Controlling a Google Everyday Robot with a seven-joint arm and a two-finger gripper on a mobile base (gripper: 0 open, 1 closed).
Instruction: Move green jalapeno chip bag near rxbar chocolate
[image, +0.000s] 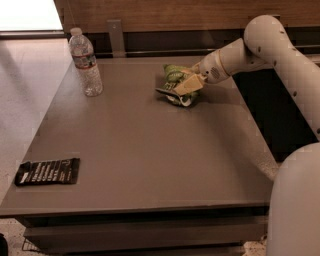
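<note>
Gripper on the chip bag, far side of the bench

The gripper (181, 88) reaches in from the right and its fingers pinch the crumpled green chip bag (173, 74) at the back of the bench (150, 150). The black bar (47, 171) lies flat at the front-left corner, well apart from the bag. 1 water bottle (85, 62) stands upright back-left.

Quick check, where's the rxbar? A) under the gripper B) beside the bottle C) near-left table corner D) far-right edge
C: the rxbar lies at the near-left corner of the table, apart from the bottle; the gripper is at the chip bag on the far side.
</note>
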